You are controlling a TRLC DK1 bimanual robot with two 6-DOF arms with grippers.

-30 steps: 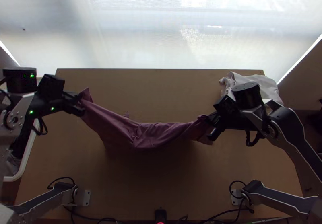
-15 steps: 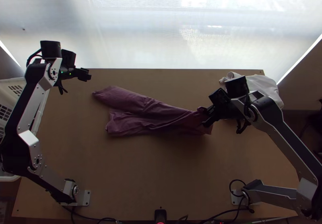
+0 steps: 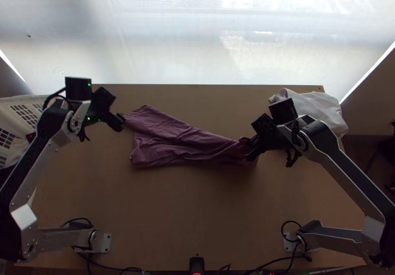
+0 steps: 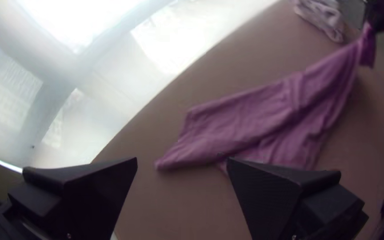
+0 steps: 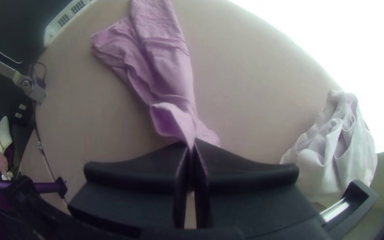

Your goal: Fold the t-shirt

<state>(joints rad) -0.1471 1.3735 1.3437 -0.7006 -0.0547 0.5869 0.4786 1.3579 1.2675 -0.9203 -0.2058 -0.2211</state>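
The mauve t-shirt (image 3: 173,139) lies bunched lengthwise across the middle of the table, its left part spread into two lobes. At its right end my right gripper (image 3: 248,150) is shut on the cloth; in the right wrist view that gripper (image 5: 191,144) pinches a raised edge of the shirt (image 5: 165,71). My left gripper (image 3: 121,122) hangs by the shirt's upper left tip. In the left wrist view the left gripper (image 4: 182,162) stands open with wide-parted fingers and no cloth between them, while the shirt (image 4: 267,120) lies beyond.
A crumpled white cloth (image 3: 321,108) lies at the table's far right corner, behind the right gripper. A white plastic basket stands off the left edge. A small black device (image 3: 196,264) sits at the near edge, with cables beside it.
The left gripper let go of the shirt's left end, drew back to the far left, then came back toward it. That end dropped onto the table. The right gripper moved slightly left with the cloth.
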